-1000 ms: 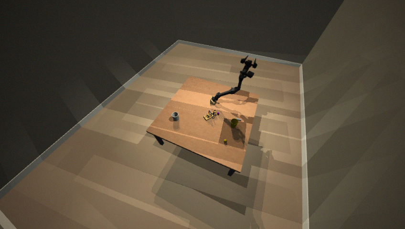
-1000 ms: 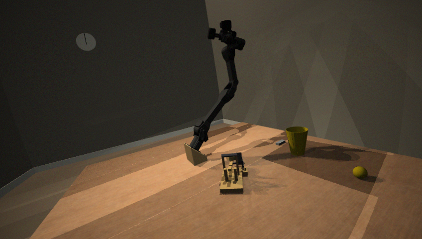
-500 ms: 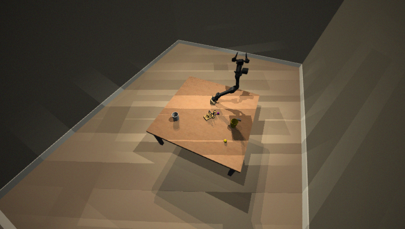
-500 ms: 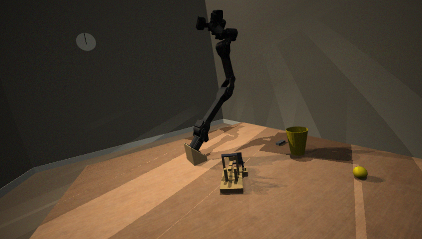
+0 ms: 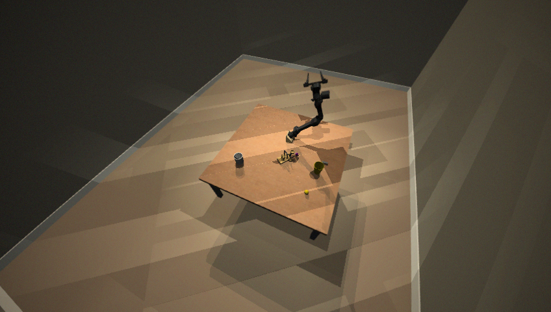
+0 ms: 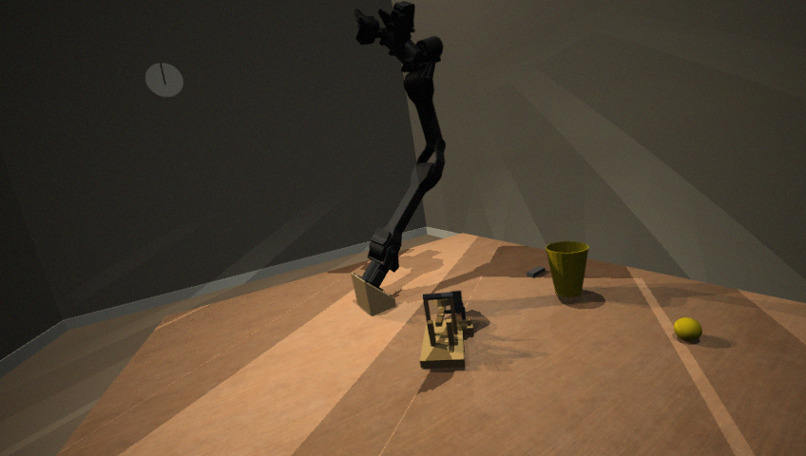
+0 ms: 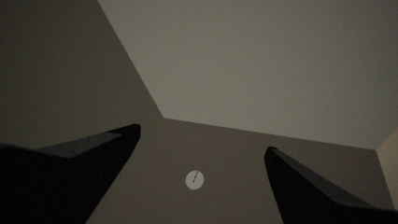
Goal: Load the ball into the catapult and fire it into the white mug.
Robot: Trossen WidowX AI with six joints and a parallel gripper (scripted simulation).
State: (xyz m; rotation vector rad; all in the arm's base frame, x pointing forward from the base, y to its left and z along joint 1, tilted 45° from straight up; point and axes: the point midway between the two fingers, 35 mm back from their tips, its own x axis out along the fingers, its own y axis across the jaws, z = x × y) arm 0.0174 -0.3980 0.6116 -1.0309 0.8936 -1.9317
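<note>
The catapult point(image 5: 286, 157) point(image 6: 442, 335), a small tan and dark frame, stands near the middle of the wooden table point(image 5: 262, 123) point(image 6: 271, 372). A small purple thing point(image 5: 297, 155) sits at its right end in the top view. A yellow ball point(image 5: 306, 192) point(image 6: 687, 328) lies on the table near the front right. The white mug point(image 5: 238, 157) stands upright at the left, far from the catapult. My gripper point(image 5: 314, 77) point(image 6: 363, 30) point(image 7: 203, 141) is open and empty. It is raised high above the table's far edge and points up at the walls.
A yellow cup point(image 5: 318, 166) point(image 6: 566, 267) stands right of the catapult, with a small dark block point(image 5: 324, 163) point(image 6: 535, 272) beside it. The arm's tan base point(image 5: 290, 137) point(image 6: 371, 294) sits behind the catapult. A round disc point(image 6: 163, 79) point(image 7: 194, 179) hangs on the wall.
</note>
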